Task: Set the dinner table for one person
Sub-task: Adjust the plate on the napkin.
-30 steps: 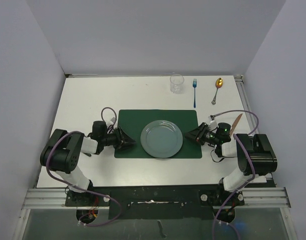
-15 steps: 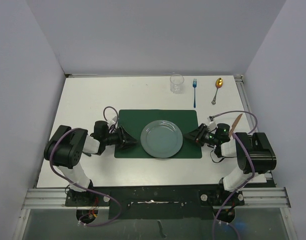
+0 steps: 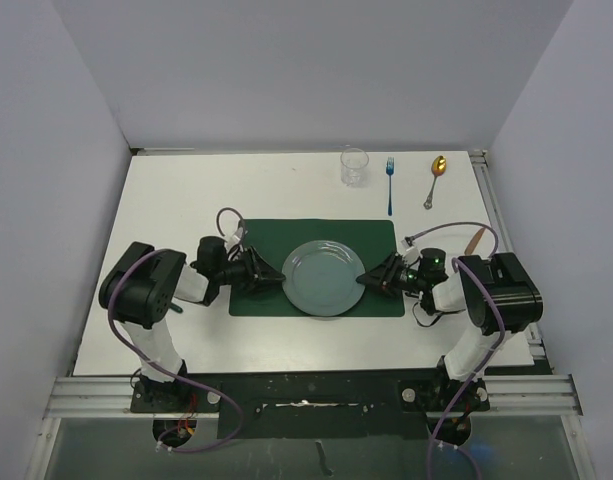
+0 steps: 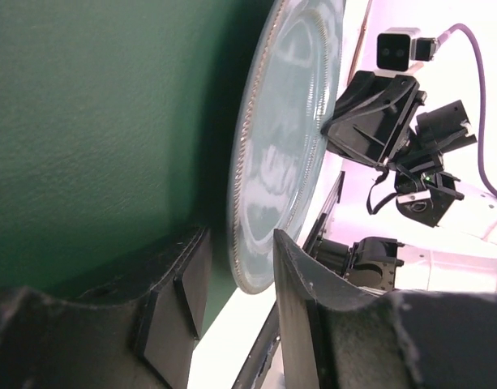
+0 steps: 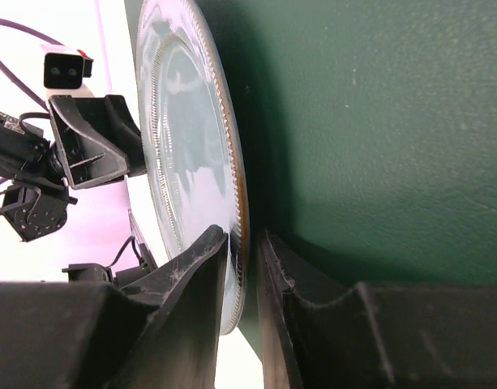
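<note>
— White and matte, the dinner table (image 3: pixel 186 200) is filling the overhead view between grey walls; where is the plate sitting?
— The plate (image 3: pixel 324 277) is lying flat in the middle of the green placemat (image 3: pixel 261 235), on the near half of the table; the glass (image 3: pixel 354 166), fork (image 3: pixel 390 185) and spoon (image 3: pixel 434 180) are waiting along the far edge, well apart from it; the left gripper (image 3: pixel 271 278) is reaching in at its left rim, the right gripper (image 3: pixel 371 280) at its right rim.
— And from the left wrist?
— Its fingers (image 4: pixel 171 300) are standing apart, straddling the rim with a gap showing on either side; nothing is being clamped.
— The right wrist?
— Its fingers (image 5: pixel 191 308) are sitting close together about the rim; I am judging that they are not yet pinching the plate.
— How is it going to handle?
— It is looking glassy: stiff, slick, breakable, fairly weighty; the raised rim is offering the only purchase, so opposite edges and a level lift are seeming wise.
— What is differing from a second ago?
— Both grippers were already over the mat then, close to the plate; now both are at the rim; the plate is lying where it was.
</note>
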